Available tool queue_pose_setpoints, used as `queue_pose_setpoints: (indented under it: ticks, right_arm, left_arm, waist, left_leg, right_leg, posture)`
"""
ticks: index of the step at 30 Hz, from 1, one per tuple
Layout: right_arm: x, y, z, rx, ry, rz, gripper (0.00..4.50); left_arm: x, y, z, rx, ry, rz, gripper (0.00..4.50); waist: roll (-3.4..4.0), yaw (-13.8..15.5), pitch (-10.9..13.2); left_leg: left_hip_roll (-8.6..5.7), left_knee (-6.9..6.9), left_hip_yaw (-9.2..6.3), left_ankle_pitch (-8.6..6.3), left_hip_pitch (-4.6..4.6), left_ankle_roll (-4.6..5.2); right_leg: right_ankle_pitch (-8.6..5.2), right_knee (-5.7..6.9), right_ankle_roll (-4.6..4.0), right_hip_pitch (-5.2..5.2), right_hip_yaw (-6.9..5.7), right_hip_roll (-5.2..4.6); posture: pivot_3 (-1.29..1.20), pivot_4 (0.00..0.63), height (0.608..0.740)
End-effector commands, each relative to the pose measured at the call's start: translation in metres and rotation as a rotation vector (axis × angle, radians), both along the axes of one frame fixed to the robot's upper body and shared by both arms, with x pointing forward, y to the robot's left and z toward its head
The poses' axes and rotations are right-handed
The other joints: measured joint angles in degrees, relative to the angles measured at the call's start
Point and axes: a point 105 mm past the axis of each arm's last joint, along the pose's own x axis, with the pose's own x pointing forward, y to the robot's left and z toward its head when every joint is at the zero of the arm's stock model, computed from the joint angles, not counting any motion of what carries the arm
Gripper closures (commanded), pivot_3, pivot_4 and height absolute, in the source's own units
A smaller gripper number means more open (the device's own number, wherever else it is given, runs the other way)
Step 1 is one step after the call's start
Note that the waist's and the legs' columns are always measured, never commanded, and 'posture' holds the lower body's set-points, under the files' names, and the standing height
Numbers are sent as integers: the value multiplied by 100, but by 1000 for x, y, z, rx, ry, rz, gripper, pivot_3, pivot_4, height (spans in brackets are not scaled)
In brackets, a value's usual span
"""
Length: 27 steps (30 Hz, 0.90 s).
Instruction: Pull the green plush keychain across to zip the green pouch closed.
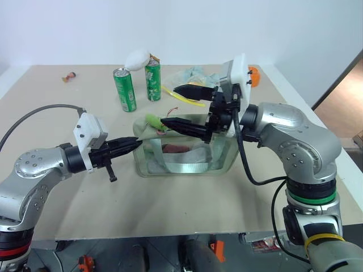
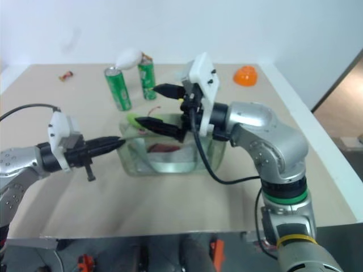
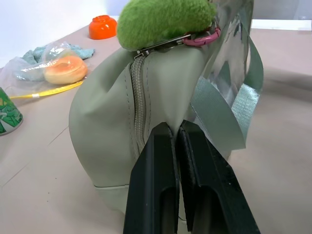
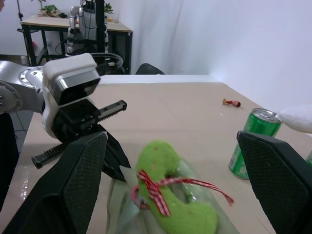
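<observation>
The left pincer (image 3: 178, 146), closed, pinches the green pouch (image 1: 187, 164) end beneath the green plush keychain (image 4: 168, 195), which lies between the wide-open right pincer (image 1: 178, 107) fingers; something dark red sits inside the pouch.

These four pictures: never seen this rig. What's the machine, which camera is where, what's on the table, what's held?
It is a humanoid robot with two arms, each ending in a two-fingered black claw. The two wide pictures come from a stereo camera on its head, looking down over the arms. The other two come from cameras on the wrists, looking along each claw's fingers.

On the beige table stands the green pouch, with the green plush keychain on its zipper. Behind it are two green soda cans, a white plush item, a plastic bag and an upside-down orange bowl.

The left claw is shut, pinching the pouch's end fabric. The right claw is open around the keychain, holding nothing.
</observation>
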Motion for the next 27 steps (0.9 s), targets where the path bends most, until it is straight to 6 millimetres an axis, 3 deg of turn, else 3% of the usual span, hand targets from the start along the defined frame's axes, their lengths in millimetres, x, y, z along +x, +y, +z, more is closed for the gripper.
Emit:
queue_pose_setpoints:
  ticks: [1, 12, 17, 24, 25, 27]
  right_arm:
    - [-3, 11, 3, -3, -20, 23, 77]
    - [13, 22, -18, -53, 13, -12, 77]
    - [16, 21, -25, -80, 17, -25, 1425]
    - [16, 17, -28, -106, 10, -28, 4050]
    - [16, 16, -29, -109, 8, -31, 4336]
    - [16, 14, -30, -113, 5, -34, 4448]
  left_arm:
    - [-4, -6, 2, 3, -20, -21, 4500]
    - [-4, -10, 3, 0, -24, -29, 4500]
    - [-4, -8, 2, -2, -23, -25, 4500]
    - [-3, -8, 4, -4, -29, -23, 4500]
    - [-2, -8, 4, -4, -30, -23, 4500]
    - [-2, -8, 5, -5, -31, -21, 4500]
  waist:
    - [0, -3, 0]
    - [-1, -3, 0]
    - [0, -4, 0]
    - [-1, -4, 0]
    - [-1, -4, 0]
    - [-1, -4, 0]
  left_leg:
    - [5, -1, -1, 0, 0, 0]
    - [1, 0, -4, 0, -2, -1]
    - [2, 0, -5, 0, -1, -1]
    - [2, 0, -5, 0, -1, -1]
    - [2, 0, -5, 0, -2, -1]
    - [2, 0, -5, 0, -2, -1]
  right_leg:
    - [1, 0, -2, 0, 0, 6]
    - [0, 0, -5, 1, -6, 0]
    - [0, 0, -5, 0, -6, 3]
    - [0, 0, -5, 1, -6, 2]
    - [0, 0, -5, 1, -6, 2]
    - [0, -1, -5, 1, -6, 2]
  posture:
    - [0, 150, 740]
    - [0, 150, 740]
    - [0, 150, 740]
    - [0, 150, 740]
    - [0, 150, 740]
    - [0, 150, 740]
